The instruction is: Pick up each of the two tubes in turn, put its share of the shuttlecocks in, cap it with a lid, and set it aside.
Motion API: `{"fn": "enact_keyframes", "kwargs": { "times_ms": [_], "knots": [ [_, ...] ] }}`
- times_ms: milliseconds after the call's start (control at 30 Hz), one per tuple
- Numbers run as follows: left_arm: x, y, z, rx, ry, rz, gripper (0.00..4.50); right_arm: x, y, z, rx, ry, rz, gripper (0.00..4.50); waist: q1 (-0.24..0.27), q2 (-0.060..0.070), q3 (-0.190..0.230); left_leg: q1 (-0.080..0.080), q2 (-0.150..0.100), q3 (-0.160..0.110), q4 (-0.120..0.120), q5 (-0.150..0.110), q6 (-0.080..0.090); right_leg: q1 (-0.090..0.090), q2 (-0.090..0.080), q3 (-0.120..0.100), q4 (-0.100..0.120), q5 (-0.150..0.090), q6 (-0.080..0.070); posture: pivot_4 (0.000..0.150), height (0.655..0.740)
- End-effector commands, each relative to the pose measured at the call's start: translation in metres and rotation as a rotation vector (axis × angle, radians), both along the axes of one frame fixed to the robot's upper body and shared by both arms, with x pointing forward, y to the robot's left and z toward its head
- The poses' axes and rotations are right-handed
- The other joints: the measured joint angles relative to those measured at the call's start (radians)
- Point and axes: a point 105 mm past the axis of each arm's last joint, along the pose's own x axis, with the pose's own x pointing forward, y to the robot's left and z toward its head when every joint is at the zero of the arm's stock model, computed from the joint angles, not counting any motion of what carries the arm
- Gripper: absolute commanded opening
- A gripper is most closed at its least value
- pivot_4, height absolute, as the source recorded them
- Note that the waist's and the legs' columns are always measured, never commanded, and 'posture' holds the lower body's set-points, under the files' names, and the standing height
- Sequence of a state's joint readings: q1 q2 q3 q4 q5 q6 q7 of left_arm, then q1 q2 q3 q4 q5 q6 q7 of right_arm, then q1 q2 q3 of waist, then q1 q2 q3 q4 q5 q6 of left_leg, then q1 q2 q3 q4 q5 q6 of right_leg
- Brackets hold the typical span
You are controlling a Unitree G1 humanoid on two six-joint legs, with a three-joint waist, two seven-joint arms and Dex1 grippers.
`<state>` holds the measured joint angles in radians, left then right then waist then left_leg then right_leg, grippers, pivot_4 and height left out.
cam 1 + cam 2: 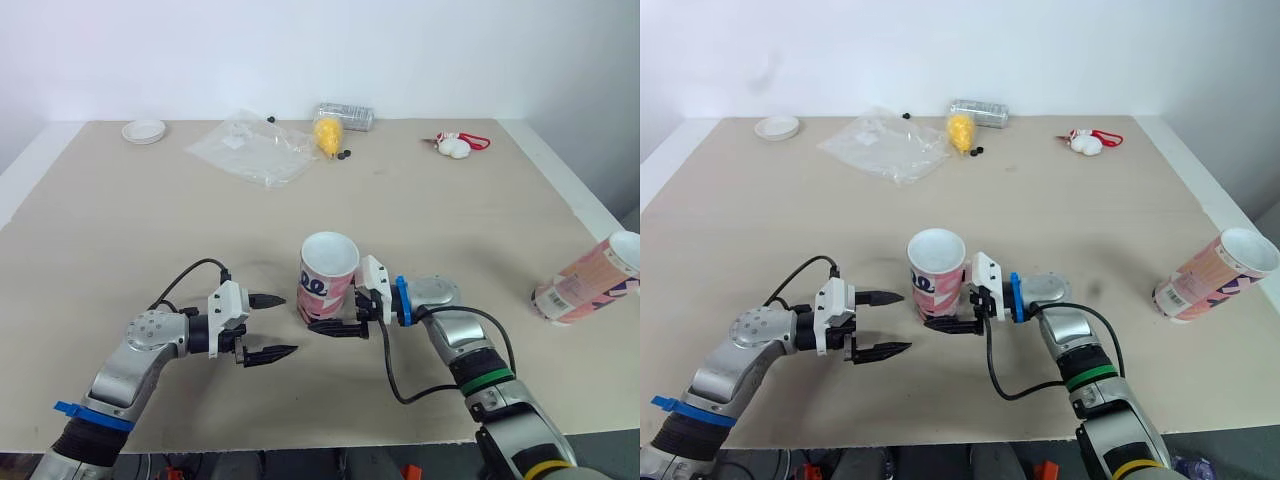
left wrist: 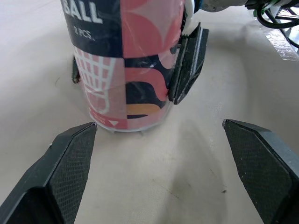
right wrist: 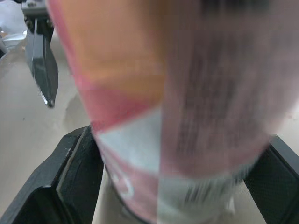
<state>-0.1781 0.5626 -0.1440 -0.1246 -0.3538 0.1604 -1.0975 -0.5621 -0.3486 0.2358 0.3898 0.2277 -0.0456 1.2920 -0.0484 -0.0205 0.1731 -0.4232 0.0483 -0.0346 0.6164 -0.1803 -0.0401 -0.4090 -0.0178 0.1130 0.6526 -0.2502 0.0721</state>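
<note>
A pink and navy shuttlecock tube (image 1: 326,280) stands upright and uncapped at the table's middle front. My right gripper (image 1: 335,312) is shut on its lower half; one finger (image 2: 189,63) presses its side in the left wrist view. My left gripper (image 1: 288,324) is open just left of the tube, fingertips pointing at it without touching. A second tube (image 1: 590,282) stands upright at the right edge, mouth open. A yellow shuttlecock (image 1: 326,135) and red-handled scissors with a small white object beside them lie at the back. A white lid (image 1: 144,131) sits at the back left.
A crumpled clear plastic bag (image 1: 250,148) lies at the back centre-left, a silvery can-like object (image 1: 346,116) behind the yellow shuttlecock, small black bits (image 1: 345,155) beside it. The table's right edge (image 1: 575,190) runs close to the second tube.
</note>
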Motion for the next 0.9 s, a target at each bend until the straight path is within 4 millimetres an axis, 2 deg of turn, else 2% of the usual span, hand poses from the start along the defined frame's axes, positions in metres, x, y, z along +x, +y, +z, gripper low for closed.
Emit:
{"fn": "enact_keyframes", "kwargs": {
  "times_ms": [33,433,567,900],
  "knots": [
    [-0.001,0.002,0.008,-0.018,-0.036,0.003,4.5,0.001,0.007,0.009,0.018,-0.035,0.02,4.46,0.0,0.0,0.0,0.0,0.0,0.0,0.0,0.0,0.0,0.0,0.0,0.0,0.0,0.0,0.0,0.15,0.74],
    [-0.003,0.0,0.006,-0.018,-0.038,0.011,4.5,-0.001,0.019,0.008,0.039,-0.025,0.031,4.46,0.0,0.0,0.0,0.0,0.0,0.0,0.0,0.0,0.0,0.0,0.0,0.0,0.0,0.001,0.0,0.15,0.74],
    [-0.002,0.0,0.006,-0.017,-0.04,0.015,4.5,-0.001,0.019,0.006,0.034,-0.029,0.024,3.31,0.0,0.0,0.0,0.0,0.0,0.0,0.0,0.0,0.0,0.0,0.0,0.0,0.0,0.001,0.0,0.15,0.74],
    [0.0,-0.001,0.007,-0.015,-0.042,0.014,4.5,0.001,0.013,0.011,0.049,-0.041,-0.008,3.31,0.0,0.0,0.0,0.0,0.0,0.0,0.002,0.0,0.0,0.001,0.0,0.0,0.0,0.002,0.0,0.15,0.74]
  ]
}}
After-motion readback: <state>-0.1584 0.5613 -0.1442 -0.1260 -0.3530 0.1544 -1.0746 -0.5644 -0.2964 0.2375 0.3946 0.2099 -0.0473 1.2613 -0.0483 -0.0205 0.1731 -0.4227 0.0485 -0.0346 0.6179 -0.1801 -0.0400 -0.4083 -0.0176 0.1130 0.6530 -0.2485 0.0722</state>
